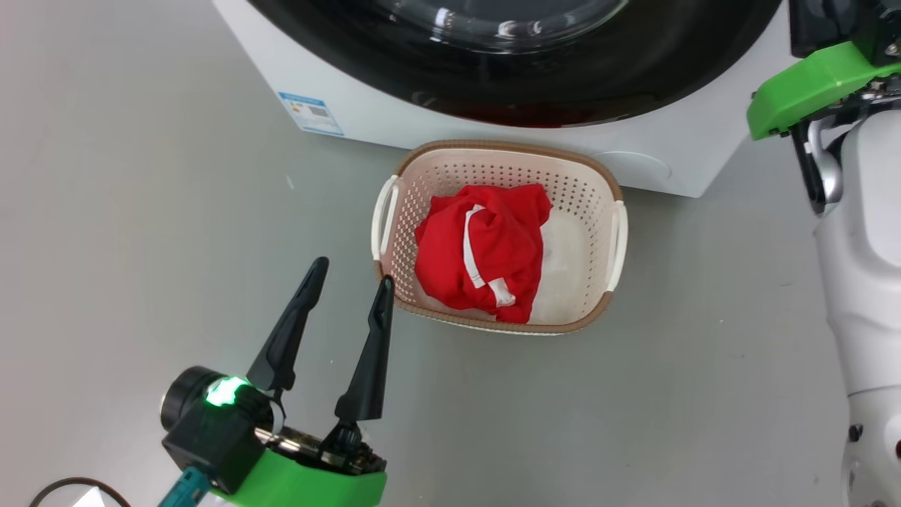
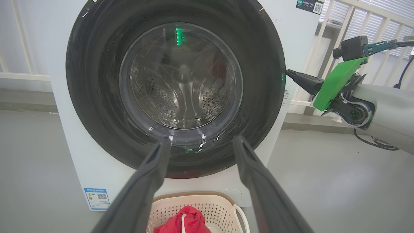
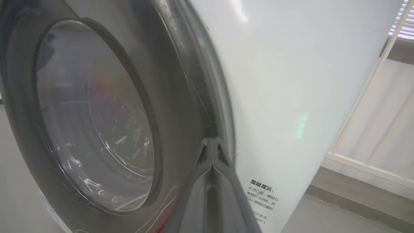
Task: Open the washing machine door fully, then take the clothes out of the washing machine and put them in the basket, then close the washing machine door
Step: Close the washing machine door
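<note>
The washing machine door (image 2: pixel 97 97) lies shut against the white washing machine (image 2: pixel 297 38), and the steel drum shows through its glass. My right gripper (image 3: pixel 212 139) is shut on nothing, with its tips at the door's (image 3: pixel 181 97) right edge. The left wrist view shows that right gripper (image 2: pixel 289 73) from the side. On the floor before the machine (image 1: pixel 394 120) stands the cream basket (image 1: pixel 507 146), and the red clothes (image 1: pixel 486 246) with white stripe trim lie inside. My left gripper (image 1: pixel 354 271) is open and holds nothing, just left of the basket's near corner. It points at the door (image 1: pixel 521 77).
A blue label (image 1: pixel 311 113) is stuck low on the machine's front. White railing (image 2: pixel 326 48) runs behind the machine on the right. My right arm's pale forearm (image 1: pixel 866 282) hangs along the right edge. A dark cable (image 1: pixel 63 486) lies at the lower left.
</note>
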